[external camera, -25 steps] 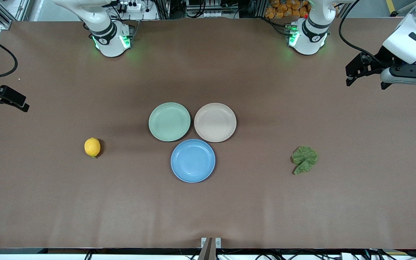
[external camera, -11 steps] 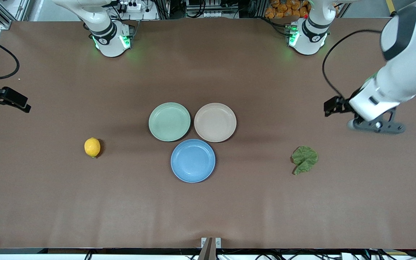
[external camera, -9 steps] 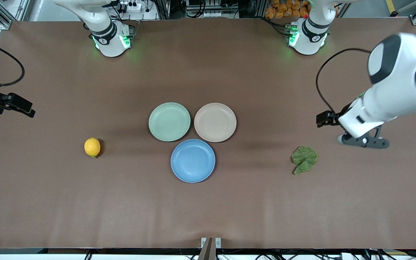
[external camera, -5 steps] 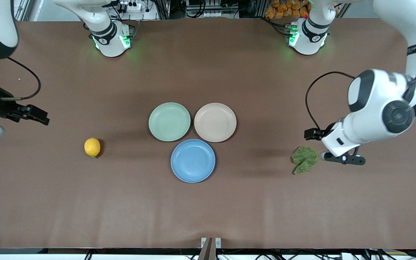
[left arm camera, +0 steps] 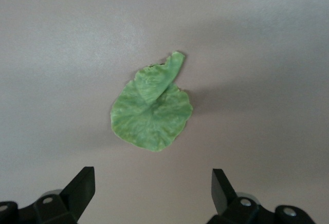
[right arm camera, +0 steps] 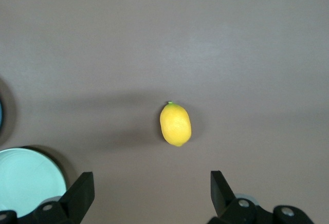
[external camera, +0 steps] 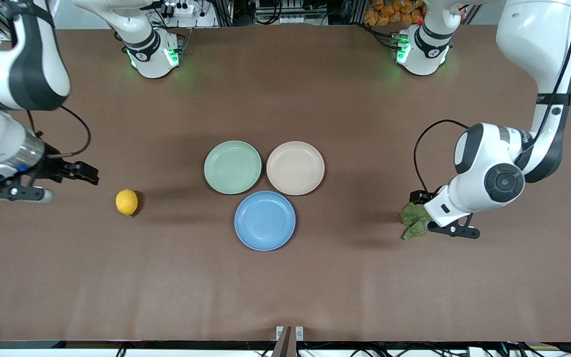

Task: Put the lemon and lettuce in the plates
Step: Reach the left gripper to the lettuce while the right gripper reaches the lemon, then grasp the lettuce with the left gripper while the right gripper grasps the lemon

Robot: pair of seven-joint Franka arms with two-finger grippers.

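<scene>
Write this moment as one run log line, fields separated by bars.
left gripper: open, over lettuce | right gripper: open, near lemon | lemon, lettuce: on table | blue plate, beige-pink plate: empty

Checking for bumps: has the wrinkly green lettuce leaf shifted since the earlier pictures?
No. The wrinkly green lettuce leaf lies at the same spot relative to the round blue plate.
</scene>
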